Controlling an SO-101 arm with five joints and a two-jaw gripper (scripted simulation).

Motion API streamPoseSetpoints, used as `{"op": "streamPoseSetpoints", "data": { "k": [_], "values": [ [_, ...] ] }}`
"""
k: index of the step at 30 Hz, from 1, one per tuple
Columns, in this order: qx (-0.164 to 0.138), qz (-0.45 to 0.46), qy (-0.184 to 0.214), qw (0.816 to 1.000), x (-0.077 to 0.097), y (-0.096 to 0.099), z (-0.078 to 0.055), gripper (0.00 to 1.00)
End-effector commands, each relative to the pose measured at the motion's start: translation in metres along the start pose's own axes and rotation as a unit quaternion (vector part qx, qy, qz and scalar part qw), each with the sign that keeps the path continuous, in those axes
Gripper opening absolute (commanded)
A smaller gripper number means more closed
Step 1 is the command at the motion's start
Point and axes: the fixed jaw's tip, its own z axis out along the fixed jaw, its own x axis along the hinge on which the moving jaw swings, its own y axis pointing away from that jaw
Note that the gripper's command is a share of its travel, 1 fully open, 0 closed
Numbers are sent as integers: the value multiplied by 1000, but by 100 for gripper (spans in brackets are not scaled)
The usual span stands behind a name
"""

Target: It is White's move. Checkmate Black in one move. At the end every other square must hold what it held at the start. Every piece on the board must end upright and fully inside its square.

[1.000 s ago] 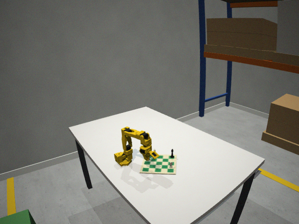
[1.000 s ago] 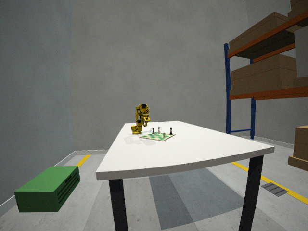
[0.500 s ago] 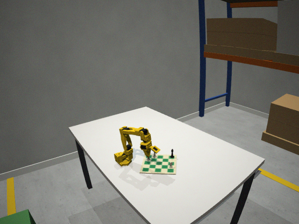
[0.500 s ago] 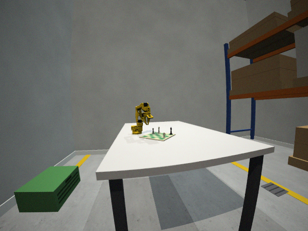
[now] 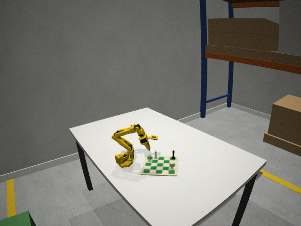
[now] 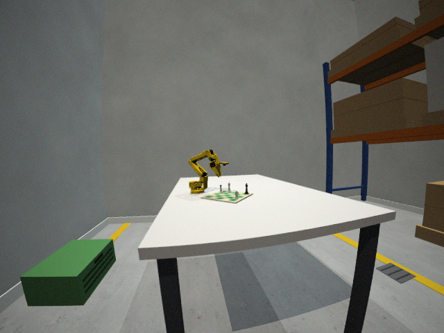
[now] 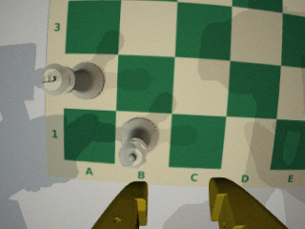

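Your jaws stand slightly spread, pinching nothing, raised over the counter (image 5: 194, 194) just off the chessboard (image 7: 204, 45) edge. Directly ahead of them a white piece (image 7: 135, 143) stands on B1; another white piece (image 7: 72, 80) occupies A2, ahead-left. The black king (image 5: 173, 154) stands well apart at the far corner.

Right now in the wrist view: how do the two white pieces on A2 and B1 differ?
Square: the A2 piece stands on a cream square, the B1 piece also on cream but a file over and a rank nearer the fingers.
Top: A2's is a crenellated, rook-like crown; B1's is a rounded knob.
Lean in view: A2's top points left, B1's toward the camera.
Shared: white, upright, ungripped.
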Motion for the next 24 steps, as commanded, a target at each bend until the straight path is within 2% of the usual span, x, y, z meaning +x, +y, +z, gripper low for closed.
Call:
{"op": "streamPoseSetpoints", "data": {
  "k": [1, 24],
  "values": [
    [-26, -33, -53, 998, 3, 17, -1, 12],
    [-32, -44, -58, 997, 8, 21, 3, 12]
  ]
}}
